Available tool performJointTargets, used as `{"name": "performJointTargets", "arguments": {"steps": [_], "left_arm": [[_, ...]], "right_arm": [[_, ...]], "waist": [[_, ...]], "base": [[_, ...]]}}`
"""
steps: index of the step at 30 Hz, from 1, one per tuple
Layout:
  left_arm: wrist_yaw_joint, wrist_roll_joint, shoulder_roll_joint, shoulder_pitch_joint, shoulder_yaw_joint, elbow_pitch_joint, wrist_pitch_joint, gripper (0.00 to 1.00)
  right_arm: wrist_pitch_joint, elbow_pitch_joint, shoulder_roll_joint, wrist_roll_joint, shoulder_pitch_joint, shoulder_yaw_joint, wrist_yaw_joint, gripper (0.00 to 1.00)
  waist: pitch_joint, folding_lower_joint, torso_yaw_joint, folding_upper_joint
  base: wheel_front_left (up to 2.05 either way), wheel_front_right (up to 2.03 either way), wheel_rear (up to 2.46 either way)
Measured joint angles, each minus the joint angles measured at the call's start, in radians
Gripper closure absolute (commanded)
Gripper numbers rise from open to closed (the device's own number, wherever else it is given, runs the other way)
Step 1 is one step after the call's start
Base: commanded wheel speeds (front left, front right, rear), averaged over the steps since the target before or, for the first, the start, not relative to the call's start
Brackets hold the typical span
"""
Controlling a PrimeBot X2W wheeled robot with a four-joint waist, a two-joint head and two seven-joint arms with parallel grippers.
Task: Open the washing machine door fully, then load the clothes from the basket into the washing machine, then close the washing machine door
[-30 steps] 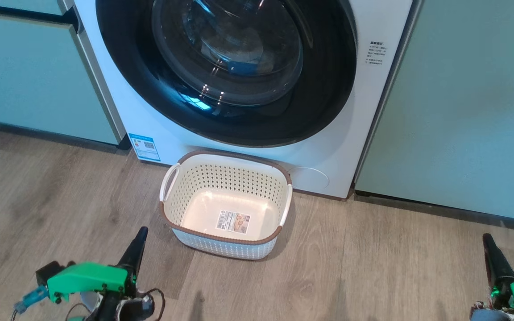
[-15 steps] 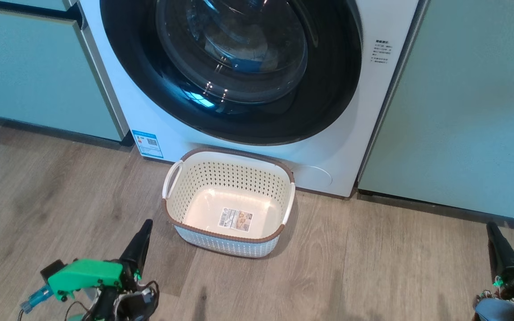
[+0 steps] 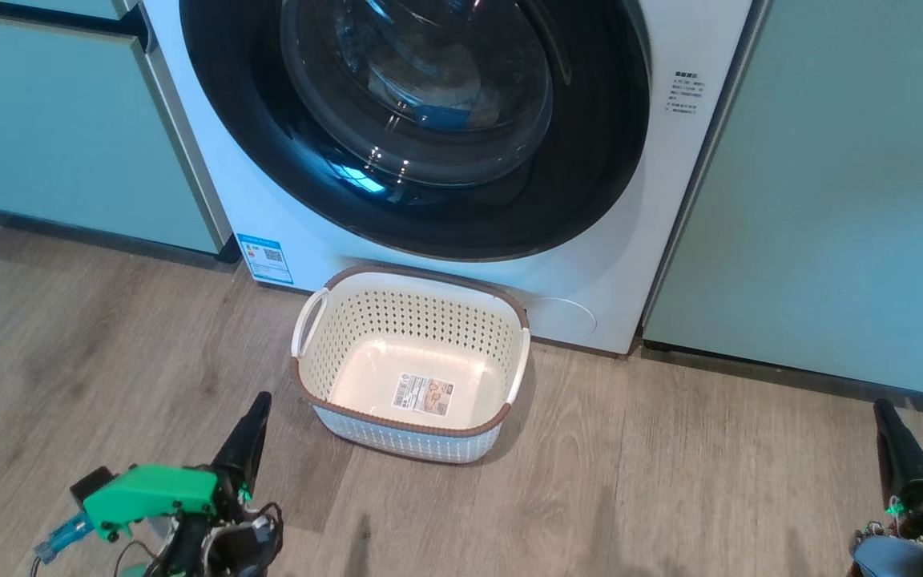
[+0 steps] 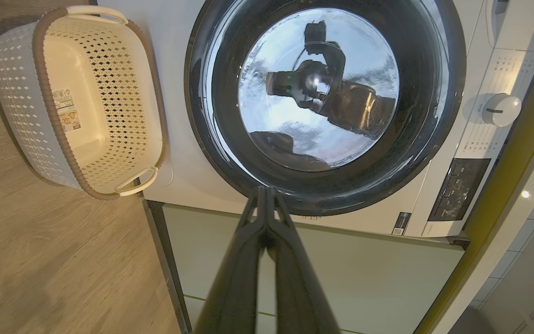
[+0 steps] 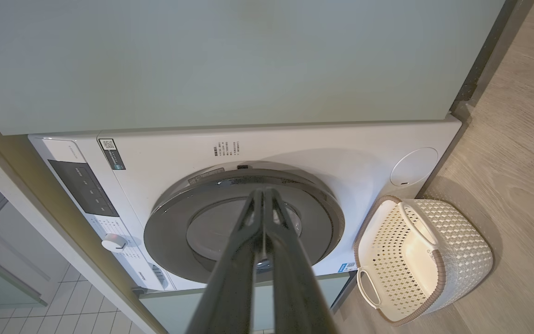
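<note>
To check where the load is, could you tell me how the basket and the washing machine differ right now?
The basket is small, cream and perforated; the washing machine is large, white and smooth-fronted. The basket is open-topped and empty but for a label sticker; the washing machine is shut by its black door, with pale and blue clothes showing through the glass. Both stand on the wooden floor.

I'm seeing glossy black glass on the washing machine door [image 3: 417, 112] beyond my left claw [image 3: 259, 401], matt perforated plastic on the basket [image 3: 405, 320] beside it, wood-grain floor [image 3: 670, 481] beneath.
</note>
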Motion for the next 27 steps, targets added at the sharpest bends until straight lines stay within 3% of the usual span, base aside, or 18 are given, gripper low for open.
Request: {"name": "performJointTargets", "arguments": {"steps": [27], "left_arm": [[0.000,0.000,0.000,0.000,0.000,0.000,0.000,1.00]], "right_arm": [[0.000,0.000,0.000,0.000,0.000,0.000,0.000,1.00]], "waist": [[0.000,0.0000,0.000,0.0000]], "base": [[0.00,0.00,0.00]]}}
